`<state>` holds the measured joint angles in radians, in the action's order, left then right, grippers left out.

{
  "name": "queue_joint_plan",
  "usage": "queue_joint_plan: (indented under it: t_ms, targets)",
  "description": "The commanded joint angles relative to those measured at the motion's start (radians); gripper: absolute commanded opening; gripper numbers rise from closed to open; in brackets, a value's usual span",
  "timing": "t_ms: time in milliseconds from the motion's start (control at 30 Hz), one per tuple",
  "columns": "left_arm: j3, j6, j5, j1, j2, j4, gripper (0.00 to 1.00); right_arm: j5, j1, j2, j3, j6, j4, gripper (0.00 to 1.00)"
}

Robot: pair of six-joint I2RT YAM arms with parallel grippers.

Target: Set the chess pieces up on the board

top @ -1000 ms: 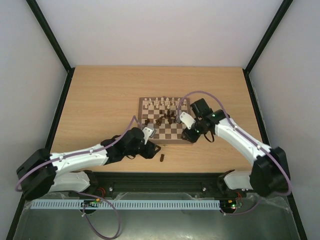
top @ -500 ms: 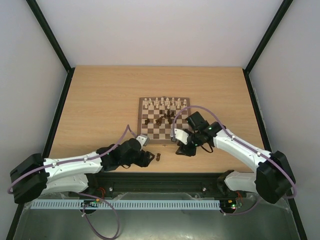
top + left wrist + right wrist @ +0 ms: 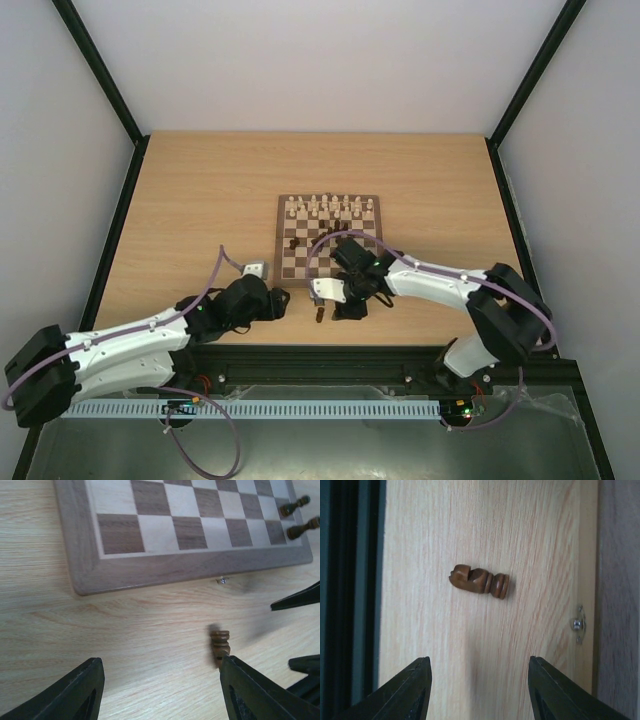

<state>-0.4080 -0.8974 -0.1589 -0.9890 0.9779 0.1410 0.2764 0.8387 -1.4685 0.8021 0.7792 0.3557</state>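
Observation:
The board (image 3: pixel 283 262) lies mid-table, with cream chess pieces (image 3: pixel 330 207) along its far rows and dark pieces (image 3: pixel 330 240) bunched in the middle. One dark brown knight (image 3: pixel 319 315) lies on its side on the table in front of the board. It also shows in the right wrist view (image 3: pixel 479 581) and the left wrist view (image 3: pixel 219 645). My left gripper (image 3: pixel 160 660) is open and empty, and the knight lies just by its right fingertip (image 3: pixel 235 672). My right gripper (image 3: pixel 479 659) is open and empty, with the knight a short way ahead of it.
The board's wooden rim shows in the left wrist view (image 3: pixel 175 570) and the right wrist view (image 3: pixel 620 580), with a small metal screw (image 3: pixel 577 625) on the table beside it. The table's dark near edge (image 3: pixel 350 600) runs close by the knight. Two dark pieces (image 3: pixel 297 517) stand at the board's near corner.
My right arm has swung from the board's right side to in front of it, beside the knight. My left arm has drawn back left and nearer. The knight stays lying on the table.

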Motion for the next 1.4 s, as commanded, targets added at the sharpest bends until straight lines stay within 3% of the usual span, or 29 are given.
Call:
queue_joint_plan:
  t_ms: [0,300,633,1167,1367]
  targets:
    - [0.063,-0.084,-0.049,0.048,-0.083,0.016,0.66,-0.079,0.042,-0.093,0.057,0.037,-0.064,0.57]
    - [0.114,-0.106,-0.067,0.088,-0.221,0.047,0.68,-0.061,0.092,-0.261,0.166,0.049,-0.029,0.63]
    - [0.107,-0.081,-0.061,0.102,-0.229,0.052,0.68,-0.012,0.117,-0.404,0.3,-0.015,0.087,0.42]
    - [0.089,-0.057,-0.055,0.105,-0.208,0.041,0.68,-0.131,0.111,-0.303,0.178,-0.196,0.054,0.43]
    - [0.087,-0.055,-0.043,0.105,-0.187,0.023,0.68,-0.128,0.111,-0.291,0.158,-0.231,0.036,0.32]
